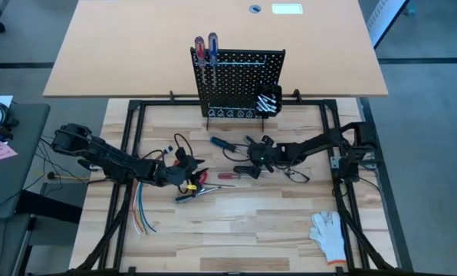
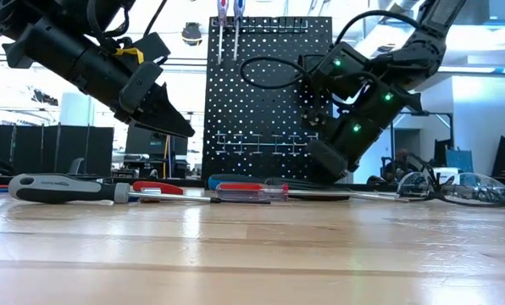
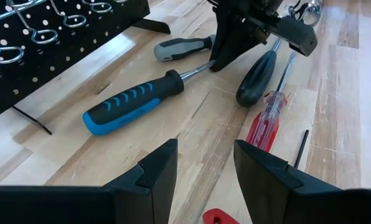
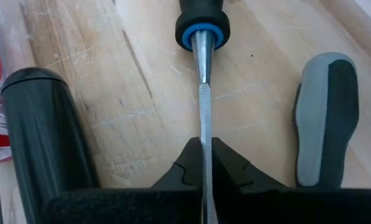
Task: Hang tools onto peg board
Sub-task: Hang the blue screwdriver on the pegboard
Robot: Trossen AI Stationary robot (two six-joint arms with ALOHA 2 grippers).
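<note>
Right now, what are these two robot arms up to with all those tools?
They are hanging tools on the black peg board, where two screwdrivers already hang. The right hand has pinched the metal shaft of the blue-and-black screwdriver lying on the table. The left hand hovers open nearby, above a clear red screwdriver. Other tools lie loose on the wood.

From above, I look straight down on the whole counter (image 1: 236, 230) and both arms. My low camera sits at counter height and faces the peg board (image 2: 269, 102) and the room behind it. The left wrist camera looks forward between its own fingers (image 3: 154, 174) at the blue-handled screwdriver (image 3: 132, 102) from near. The right wrist camera is very close to the same screwdriver's shaft. All four views share this middle area.
</note>
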